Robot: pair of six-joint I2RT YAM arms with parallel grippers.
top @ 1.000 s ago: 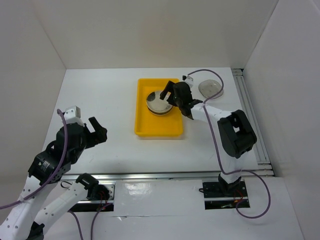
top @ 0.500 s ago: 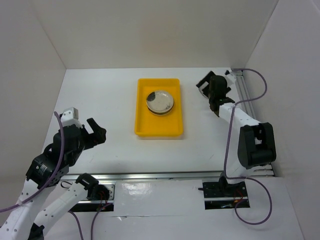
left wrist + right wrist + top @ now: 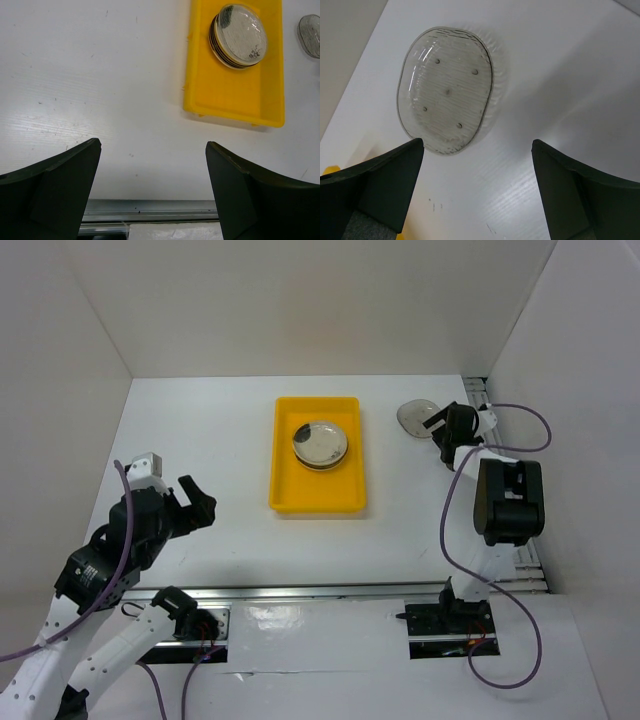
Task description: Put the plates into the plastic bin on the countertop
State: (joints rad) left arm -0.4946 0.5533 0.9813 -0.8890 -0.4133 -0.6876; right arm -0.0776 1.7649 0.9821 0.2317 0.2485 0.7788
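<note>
Midway through fetching the clear glass plate [image 3: 445,95], by the look of things; lies flat on the worktop [image 3: 200,430], right of the plastic bin [image 3: 318,502] and well apart from it, level with the bin's far half; looks oval from the wrist view, ribbed and see-through, with a few small dots across the base; thin rim and low profile, so probably slippery and awkward to get a finger under.

Faced by the right claw [image 3: 440,440], just beside the plate on the side away from the bin; fingers spread wide, pinching nothing, with the plate ahead of the gap between them.

Next, most likely: lower the fingers over one edge, catch the rim, close gently, lift, carry leftward to the bin; then set down on or beside the stack of plates [image 3: 321,443] sitting in the bin's far half, top one pale with a dark blotch; near half of the bin bare yellow, so room enough.

Left of the bin and well apart from it: left claw [image 3: 200,498], spread wide too, holding nothing, pointed toward the bin.
</note>
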